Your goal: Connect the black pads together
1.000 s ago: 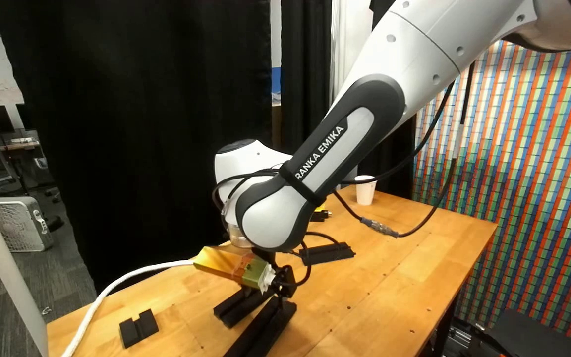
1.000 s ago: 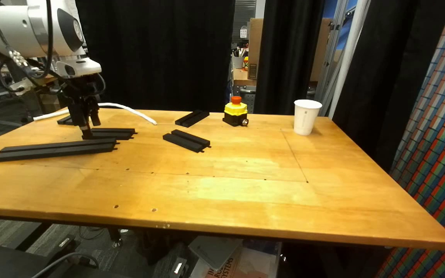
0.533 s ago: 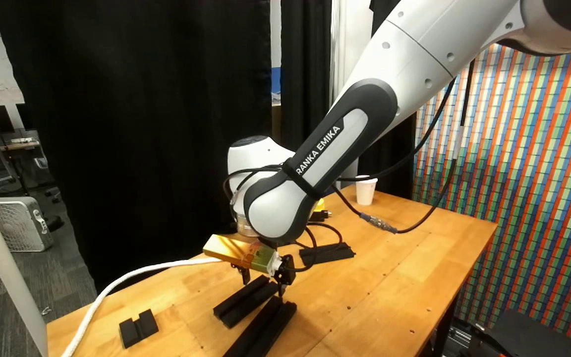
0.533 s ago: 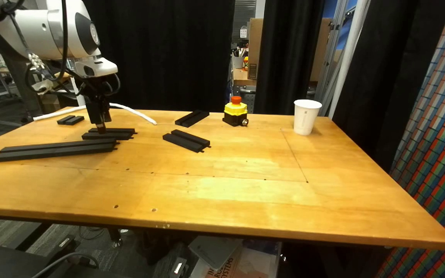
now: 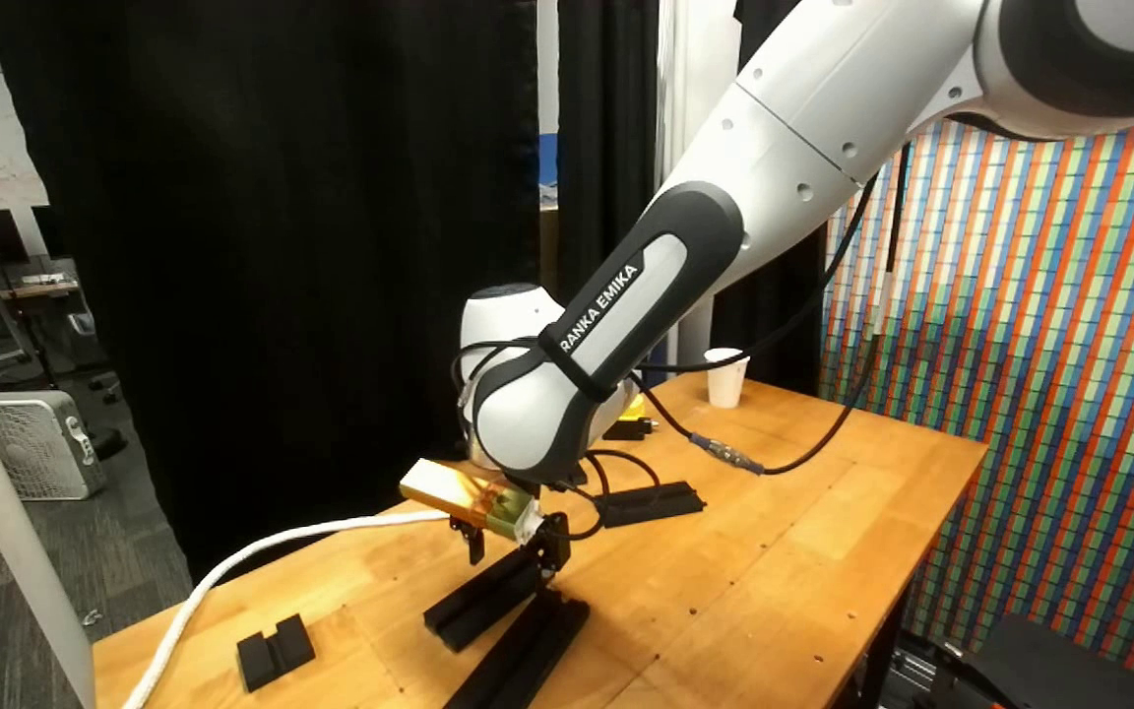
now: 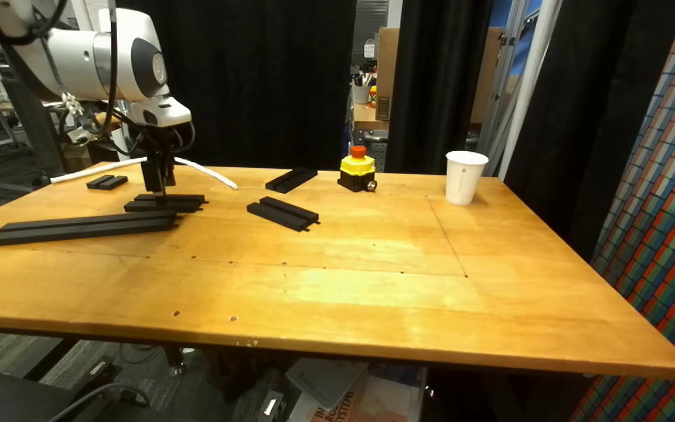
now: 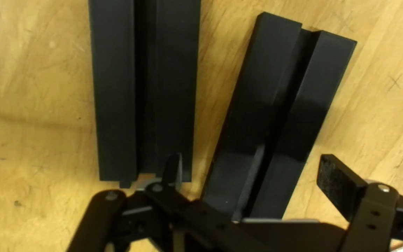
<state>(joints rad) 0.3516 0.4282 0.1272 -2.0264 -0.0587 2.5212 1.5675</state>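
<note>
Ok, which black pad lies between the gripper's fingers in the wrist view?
The slanted pad, whose top end shows. The straighter pad, left of it there, runs off the top edge and lies mostly outside the gap.

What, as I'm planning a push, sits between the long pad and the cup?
Two shorter pads and the yellow stop button lie on the table between long pad and cup, in the second exterior view.
</note>
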